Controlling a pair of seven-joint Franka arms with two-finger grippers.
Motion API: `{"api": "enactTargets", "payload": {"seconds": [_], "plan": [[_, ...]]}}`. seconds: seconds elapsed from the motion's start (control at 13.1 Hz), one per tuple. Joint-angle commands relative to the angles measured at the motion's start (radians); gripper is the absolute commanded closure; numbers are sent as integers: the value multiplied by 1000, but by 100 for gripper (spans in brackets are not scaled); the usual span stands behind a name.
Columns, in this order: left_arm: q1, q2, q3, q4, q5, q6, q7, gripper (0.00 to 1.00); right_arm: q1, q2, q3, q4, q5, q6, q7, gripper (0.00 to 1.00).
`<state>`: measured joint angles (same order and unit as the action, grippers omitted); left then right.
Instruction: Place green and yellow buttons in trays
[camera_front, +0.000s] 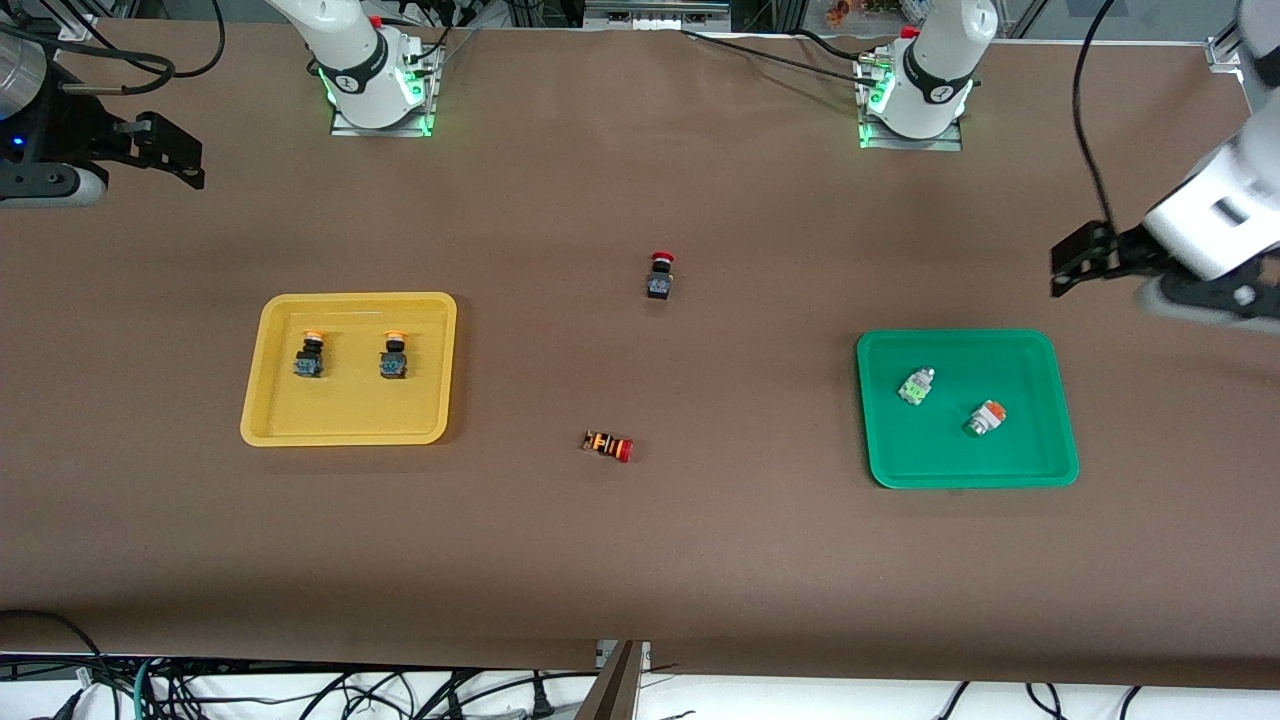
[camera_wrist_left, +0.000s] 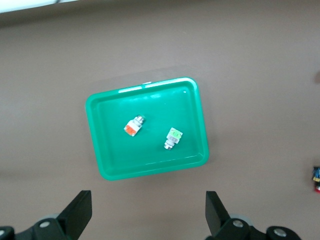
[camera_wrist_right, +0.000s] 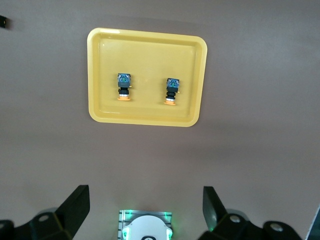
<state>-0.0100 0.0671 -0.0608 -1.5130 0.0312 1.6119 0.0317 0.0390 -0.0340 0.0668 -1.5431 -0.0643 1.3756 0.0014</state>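
Note:
The yellow tray lies toward the right arm's end of the table and holds two yellow-capped buttons side by side. They also show in the right wrist view on the tray. The green tray lies toward the left arm's end and holds a whitish button with a pale-green block and one with an orange block. The left wrist view shows them in that tray. My left gripper is open and empty, raised beside the green tray. My right gripper is open and empty, raised at the table's right-arm end.
A red-capped button with a black body stands mid-table. A red-capped button with an orange-striped body lies nearer the front camera. The arm bases stand along the table edge farthest from the front camera.

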Motion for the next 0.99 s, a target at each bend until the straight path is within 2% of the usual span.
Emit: {"api": "enactTargets", "payload": {"seconds": [0.0,0.23,0.92], "plan": [[-24,-105,13,-173,-13,53,-81,0,-11,-14,13,-15,-12,-33,-23,0],[-19,-90,1,-151,-11,3,-75,0,-10,-7,10,-5,-14,-59,-26,0],[-11,-79,3,-136,-11,-3,-67,0,-8,17,5,12,-12,-59,-29,0]]}}
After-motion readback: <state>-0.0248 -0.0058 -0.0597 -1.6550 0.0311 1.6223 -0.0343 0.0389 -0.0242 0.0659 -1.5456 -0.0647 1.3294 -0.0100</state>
